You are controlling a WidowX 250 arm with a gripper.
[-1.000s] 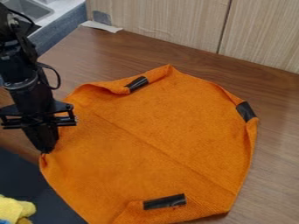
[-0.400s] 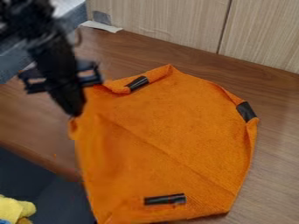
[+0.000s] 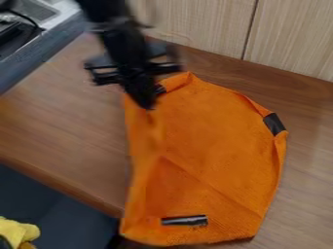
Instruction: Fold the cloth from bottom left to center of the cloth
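A brown wood-grained table (image 3: 58,121) is carrying an orange cloth (image 3: 221,131). The table's back edge is running from about eleven o'clock to between two and three; its rounded front edge is slanting from between eight and nine toward seven. The cloth is spreading from just past twelve o'clock, round through three, to five, and is reaching the front edge near seven. Bare wood is showing at nine.

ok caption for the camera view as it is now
Claw at the upper-left edge of an orange cloth on a wooden table
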